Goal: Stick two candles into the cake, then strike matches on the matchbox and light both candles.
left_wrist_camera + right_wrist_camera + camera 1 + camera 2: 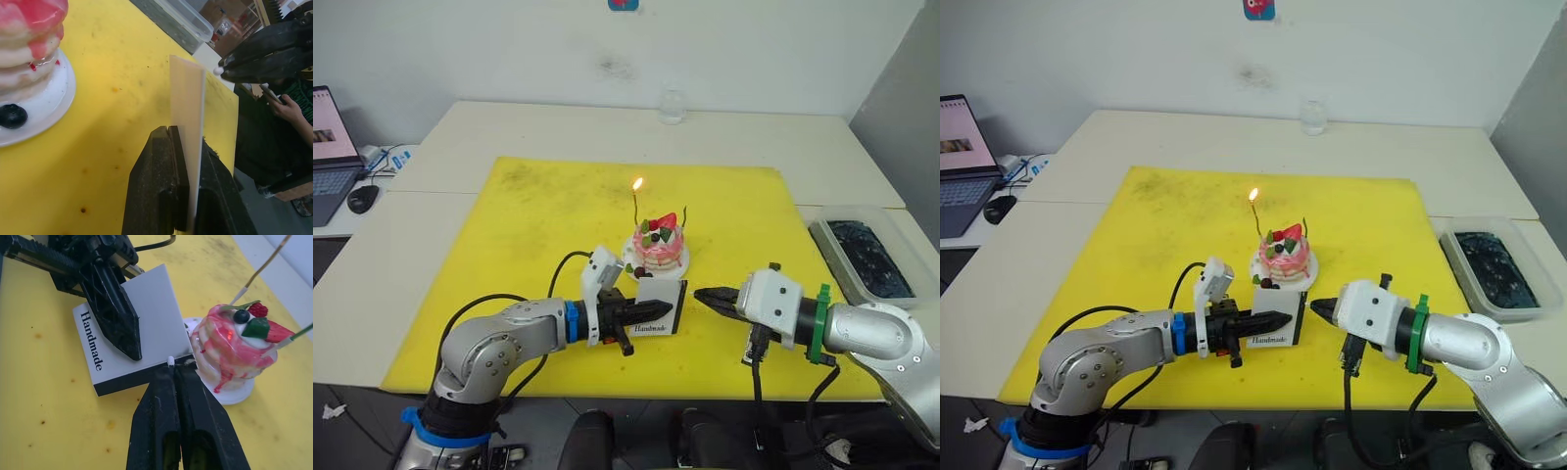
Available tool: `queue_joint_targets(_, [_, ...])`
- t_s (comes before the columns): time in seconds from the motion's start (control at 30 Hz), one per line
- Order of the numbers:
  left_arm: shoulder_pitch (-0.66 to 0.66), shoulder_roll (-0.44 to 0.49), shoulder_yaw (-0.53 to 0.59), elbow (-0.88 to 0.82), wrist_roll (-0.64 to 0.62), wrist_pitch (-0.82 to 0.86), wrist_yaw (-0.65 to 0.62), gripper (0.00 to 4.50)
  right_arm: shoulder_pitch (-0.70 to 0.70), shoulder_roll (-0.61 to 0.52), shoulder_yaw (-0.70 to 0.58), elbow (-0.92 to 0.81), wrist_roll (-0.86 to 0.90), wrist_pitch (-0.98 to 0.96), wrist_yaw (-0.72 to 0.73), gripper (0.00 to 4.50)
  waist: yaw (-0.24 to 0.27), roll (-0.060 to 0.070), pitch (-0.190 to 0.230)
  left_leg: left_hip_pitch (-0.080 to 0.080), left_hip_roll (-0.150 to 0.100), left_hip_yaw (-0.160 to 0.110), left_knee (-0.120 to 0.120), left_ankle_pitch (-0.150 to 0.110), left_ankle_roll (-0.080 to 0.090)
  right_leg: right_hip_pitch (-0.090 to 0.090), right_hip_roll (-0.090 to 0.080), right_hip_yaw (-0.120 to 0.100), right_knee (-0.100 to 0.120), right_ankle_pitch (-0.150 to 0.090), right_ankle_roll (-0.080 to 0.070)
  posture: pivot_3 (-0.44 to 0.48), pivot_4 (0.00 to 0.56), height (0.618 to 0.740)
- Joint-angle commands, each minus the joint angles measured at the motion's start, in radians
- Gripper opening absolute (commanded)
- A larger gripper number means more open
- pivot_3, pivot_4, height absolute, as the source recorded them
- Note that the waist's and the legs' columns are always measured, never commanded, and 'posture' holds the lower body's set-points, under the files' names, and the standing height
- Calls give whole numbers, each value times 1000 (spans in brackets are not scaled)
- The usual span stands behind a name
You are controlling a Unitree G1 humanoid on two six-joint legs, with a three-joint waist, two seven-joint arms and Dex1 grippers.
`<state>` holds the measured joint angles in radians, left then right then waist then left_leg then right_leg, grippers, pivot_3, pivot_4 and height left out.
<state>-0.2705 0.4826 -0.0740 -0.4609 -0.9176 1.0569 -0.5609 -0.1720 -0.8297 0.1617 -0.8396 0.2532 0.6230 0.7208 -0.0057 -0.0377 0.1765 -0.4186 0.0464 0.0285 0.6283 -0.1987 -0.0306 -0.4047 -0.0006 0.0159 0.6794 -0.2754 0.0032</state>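
Both thin yellow-green candles stand in the small round pink cake (660,247) on its white plate, in the middle of the yellow mat (538,215) on the bench. The left candle (635,209) already burns with a small flame; the right candle (687,219) is not lit. So the step in hand is, I think, striking a match for the second candle.

The left hand (641,313) pinches the flat white matchbox with a black edge strip (132,340), holding it on edge just near the cake, its long axis running along its black strip, which faces the right hand. The right hand (707,296) has its fingers pressed together on a short match; only its pale head (170,361) is seen, pointing left and almost touching the strip.

The next move seems to call for a quick, firm drag of the match head along the strip, then carrying the flame up to the right candle.
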Motion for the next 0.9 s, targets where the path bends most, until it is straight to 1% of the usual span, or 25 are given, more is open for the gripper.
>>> queue_joint_targets(0.03, [-7, 0, 8, -23, -1, -21, -14, 0, -43, -5, 42, 10, -44, -1, 0, 48, 0, 0, 0, 0, 0, 0, 0, 0, 0, 0, 0, 0, 0, 0, 0, 0, 150, 740])
queue_joint_targets(0.57, [-1, 6, 5, -27, 14, -39, -19, 0, -82, 25, 79, 70, -112, -24, 5, 48, 0, 0, 0, 0, 0, 0, 0, 0, 0, 0, 0, 0, 0, 0, 0, 0, 150, 740])
queue_joint_targets(0.77, [0, 2, -6, -39, 20, -42, -20, 0, -86, 31, 87, 76, -123, -31, 16, 48, 0, 0, 0, 0, 0, 0, 0, 0, 0, 0, 0, 0, 0, 0, 0, 0, 150, 740])
queue_joint_targets(0.9, [-10, -3, -13, -42, 24, -47, -22, 0, -92, 30, 117, 82, -130, -50, 43, 48, 0, 0, 0, 0, 0, 0, 0, 0, 0, 0, 0, 0, 0, 0, 0, 0, 150, 740])
